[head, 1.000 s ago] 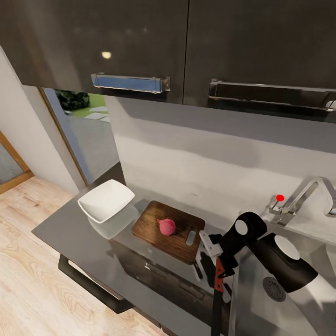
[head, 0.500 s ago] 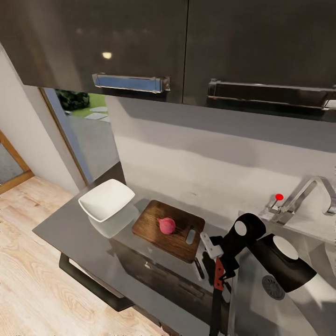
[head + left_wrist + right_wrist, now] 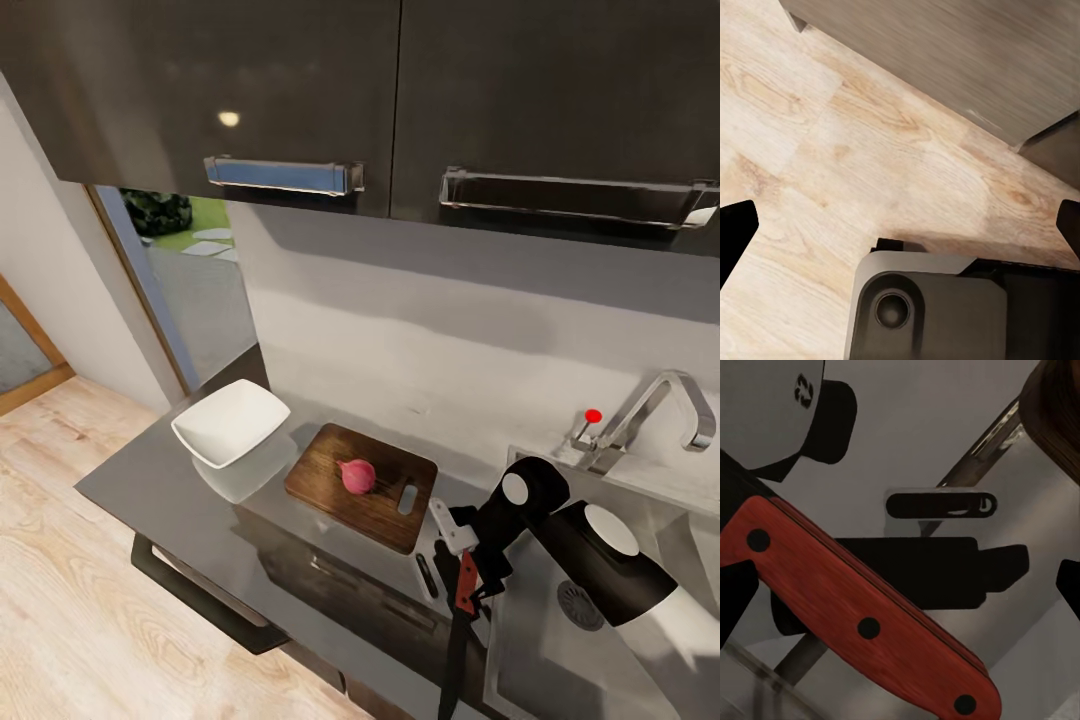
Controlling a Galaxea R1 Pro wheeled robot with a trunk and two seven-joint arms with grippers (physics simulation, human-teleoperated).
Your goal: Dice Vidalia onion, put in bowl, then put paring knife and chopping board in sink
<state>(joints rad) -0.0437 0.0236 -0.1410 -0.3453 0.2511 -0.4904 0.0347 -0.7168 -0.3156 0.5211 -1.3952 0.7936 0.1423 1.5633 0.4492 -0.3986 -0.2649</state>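
The Vidalia onion [image 3: 357,476] sits near the middle of the chopping board [image 3: 330,483], well to the left of your right gripper [image 3: 462,590] in the head view and apart from it. That gripper hangs over the front of the countertop [image 3: 160,480], just at the left rim of the sink [image 3: 640,520], and its fingers are wide open around the red handle of the paring knife [image 3: 458,630], whose dark blade points down toward the front edge. In the right wrist view you see the red handle [image 3: 862,615] with its three dark rivets crossing the frame at a slant.

Your left gripper [image 3: 900,225] looks down on pale wooden floor [image 3: 870,150]; its two dark fingertips [image 3: 735,232] stand wide apart at the opposite edges of that view, with nothing between them.

Count what you have: one onion, one board, one knife, one white bowl [image 3: 230,422]. The bowl stands on the countertop just left of the board, not touching it. One chrome tap [image 3: 650,410] with a red knob [image 3: 593,416] stands behind the sink, whose round drain [image 3: 580,604] shows beside your right arm.
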